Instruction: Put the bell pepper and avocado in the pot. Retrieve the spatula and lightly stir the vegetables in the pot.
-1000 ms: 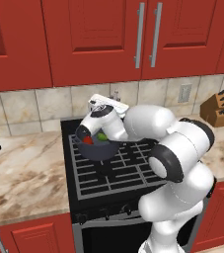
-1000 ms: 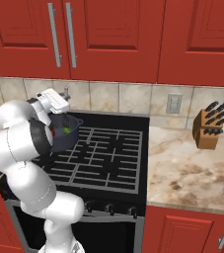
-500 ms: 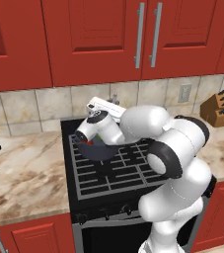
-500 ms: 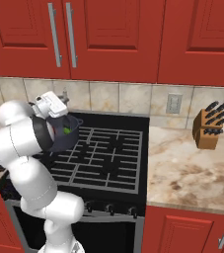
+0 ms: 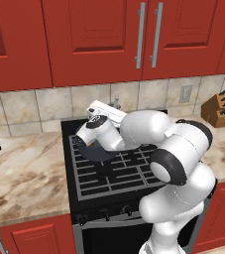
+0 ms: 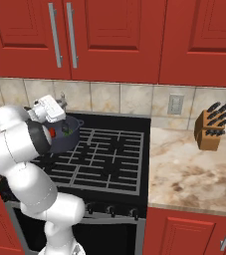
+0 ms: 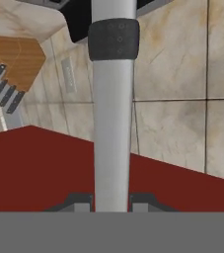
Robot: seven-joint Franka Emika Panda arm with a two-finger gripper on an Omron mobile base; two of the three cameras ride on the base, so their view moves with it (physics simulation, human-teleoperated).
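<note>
1. In the hand view the gripper (image 7: 111, 201) is pinched on a pale grey spatula handle (image 7: 111, 133), which runs straight up from between the two finger tips toward 12 o'clock.
2. Further up the same handle sits a dark collar (image 7: 113, 39), and beyond it a black part at the top edge; I cannot tell its shape.
3. In the right base view the hand (image 6: 49, 109) is over the pot (image 6: 67, 138), at about 10 o'clock from the middle of the stove grate (image 6: 107, 159).
4. The pot stands on the rear left part of the stove; in the left base view its dark wall (image 5: 96, 153) shows just under the forearm.
5. Inside the pot, the bell pepper (image 6: 52, 132) is a small red spot, with a green item (image 6: 66, 132) just beside it at 3 o'clock; whether they touch I cannot tell.
6. Well apart at 3 o'clock, a knife block (image 6: 210, 132) stands on the marble counter (image 6: 194, 174).
7. Farthest back are the tiled backsplash (image 6: 134, 99) and red cabinets (image 6: 114, 35).
</note>
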